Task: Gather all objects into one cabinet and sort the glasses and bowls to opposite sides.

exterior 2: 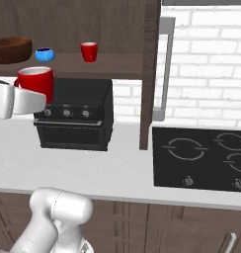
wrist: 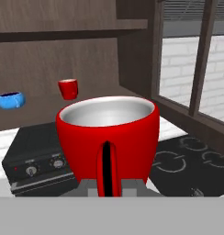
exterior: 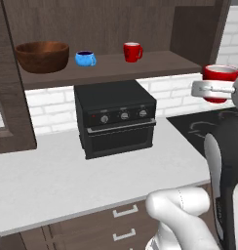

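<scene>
Jaws clamped on second red mug [wrist: 108, 133] by its handle, carried upright toward cabinet shelf [exterior: 155, 63], right of shelved mug [exterior: 132, 52], opposite bowl [exterior: 42, 56].

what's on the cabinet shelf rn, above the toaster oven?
On the shelf: brown wooden bowl at the left, blue cup, then one red mug. The bowl's inside is partly visible. The second red mug is off the shelf, held in the gripper.

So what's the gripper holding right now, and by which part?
The gripper holds a red mug, upright, by its handle.
</scene>
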